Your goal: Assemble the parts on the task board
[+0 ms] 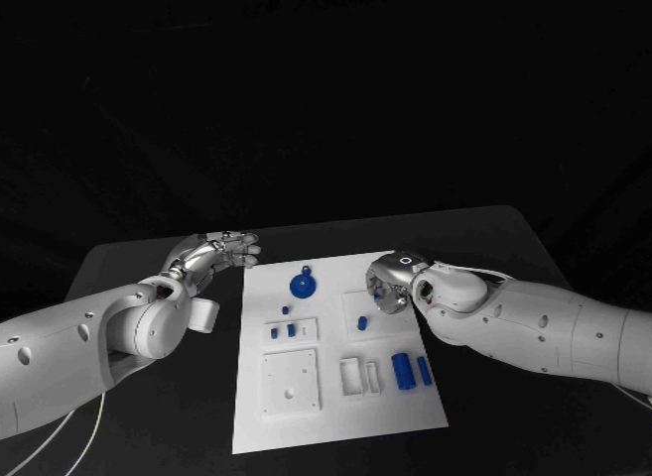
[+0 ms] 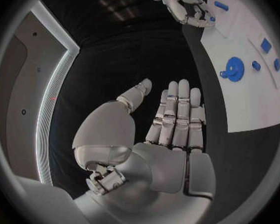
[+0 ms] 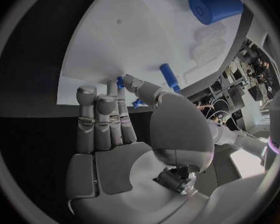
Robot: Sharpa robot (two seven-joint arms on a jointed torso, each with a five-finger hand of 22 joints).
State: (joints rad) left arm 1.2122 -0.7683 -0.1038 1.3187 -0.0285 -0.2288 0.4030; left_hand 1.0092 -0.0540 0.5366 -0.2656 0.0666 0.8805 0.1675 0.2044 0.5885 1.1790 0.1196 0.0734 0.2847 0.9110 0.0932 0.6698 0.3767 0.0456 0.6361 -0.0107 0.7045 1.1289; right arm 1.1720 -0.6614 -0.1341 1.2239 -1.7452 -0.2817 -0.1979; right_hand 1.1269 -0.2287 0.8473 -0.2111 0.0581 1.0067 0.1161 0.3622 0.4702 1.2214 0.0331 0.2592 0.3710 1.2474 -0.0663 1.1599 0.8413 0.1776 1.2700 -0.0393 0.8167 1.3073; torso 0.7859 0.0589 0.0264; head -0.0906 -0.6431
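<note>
Our right hand, fingers straight and holding nothing, rests on the white board's right edge, just beside a small blue peg; our left hand, also empty, waits off the board.

The board is set at the table's middle. A gear is placed at its 12 o'clock, small pegs at 10, a cylinder at 3. The left hand is held off the 11 o'clock corner, the right hand on the 2 o'clock edge.
</note>
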